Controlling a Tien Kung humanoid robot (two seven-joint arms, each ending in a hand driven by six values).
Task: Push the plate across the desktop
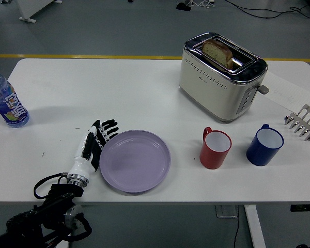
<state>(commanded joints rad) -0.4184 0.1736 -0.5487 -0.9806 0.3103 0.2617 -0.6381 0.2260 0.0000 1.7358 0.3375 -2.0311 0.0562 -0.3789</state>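
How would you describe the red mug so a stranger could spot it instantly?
Start at the silver toaster at the table's far right. Two mugs stand in front of it, nearer the table's near edge. The red mug is the left one, between the lilac plate and the blue mug.
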